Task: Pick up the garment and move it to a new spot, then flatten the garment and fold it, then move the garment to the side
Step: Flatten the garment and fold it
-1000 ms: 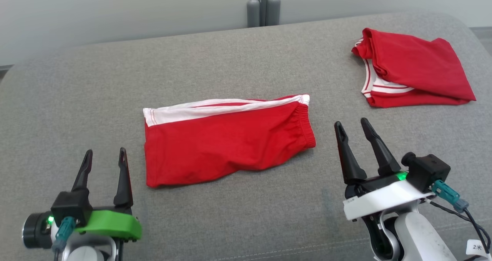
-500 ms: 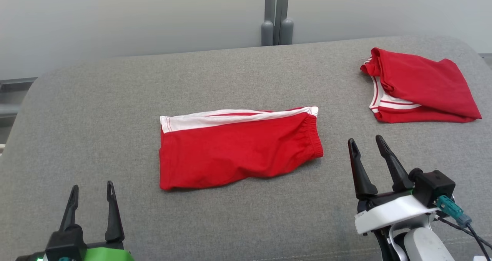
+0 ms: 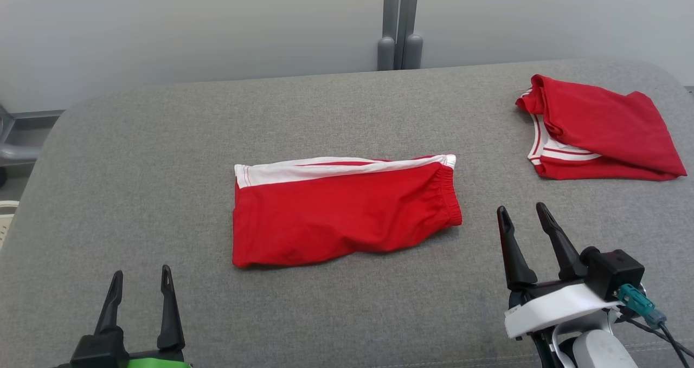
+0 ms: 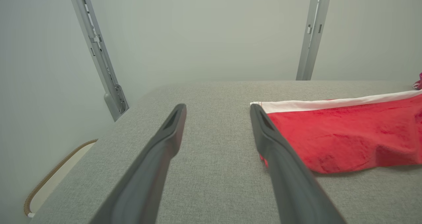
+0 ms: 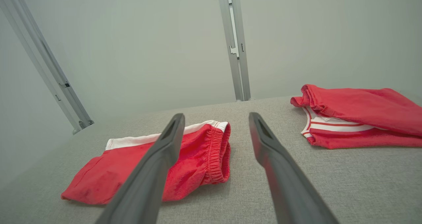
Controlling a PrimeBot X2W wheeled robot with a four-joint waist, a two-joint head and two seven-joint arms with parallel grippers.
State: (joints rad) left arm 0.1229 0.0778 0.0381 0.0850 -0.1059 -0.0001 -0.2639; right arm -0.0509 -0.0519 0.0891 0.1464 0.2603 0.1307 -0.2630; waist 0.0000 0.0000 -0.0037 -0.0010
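The garment (image 3: 347,211) is a pair of red shorts with a white stripe. It lies folded flat in the middle of the grey cushioned surface (image 3: 162,156), elastic waistband to the right. My left gripper (image 3: 141,271) hovers open and empty near the front edge, short of the garment's near left corner. In the left wrist view the garment (image 4: 346,135) lies just right of the left gripper (image 4: 218,108). My right gripper (image 3: 521,208) stands open and empty just right of the waistband. In the right wrist view the garment (image 5: 201,161) sits left of the right gripper (image 5: 216,115).
A second red garment (image 3: 602,129), folded and with white trim, lies at the back right corner, also in the right wrist view (image 5: 356,112). Grey posts (image 3: 400,26) stand behind the surface against a pale wall. The surface drops off at its left edge (image 4: 99,151).
The head camera has tilted up, shifting the whole picture down and right. My left gripper has drawn back toward the front edge; the right has drawn back slightly. Both stay open.
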